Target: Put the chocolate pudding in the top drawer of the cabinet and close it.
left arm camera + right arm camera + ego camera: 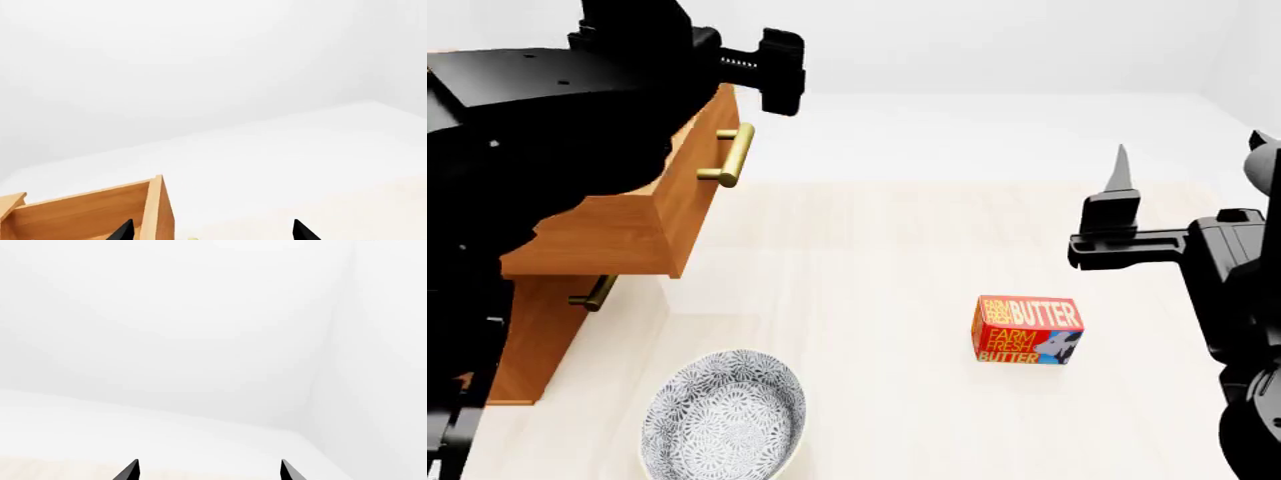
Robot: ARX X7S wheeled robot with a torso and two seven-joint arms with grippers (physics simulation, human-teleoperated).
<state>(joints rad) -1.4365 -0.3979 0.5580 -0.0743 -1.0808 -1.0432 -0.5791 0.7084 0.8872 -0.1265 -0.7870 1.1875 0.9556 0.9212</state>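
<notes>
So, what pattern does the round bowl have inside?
Dense blue-grey floral print on white bowl; head view shows it best.

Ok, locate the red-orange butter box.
In the head view, the red-orange butter box lies on the pale tabletop, right of the patterned bowl, below the right gripper.

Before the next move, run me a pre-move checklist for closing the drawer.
1. Top drawer pulled out of the cabinet: ok.
2. Chocolate pudding inside the drawer: cannot tell, the left arm blocks the interior.
3. Left gripper open and empty, one fingertip over the drawer: ok.
4. Right gripper open and empty: ok.
5. Brass handle unobstructed: ok.
6. Butter box and bowl away from the drawer front: ok.
</notes>
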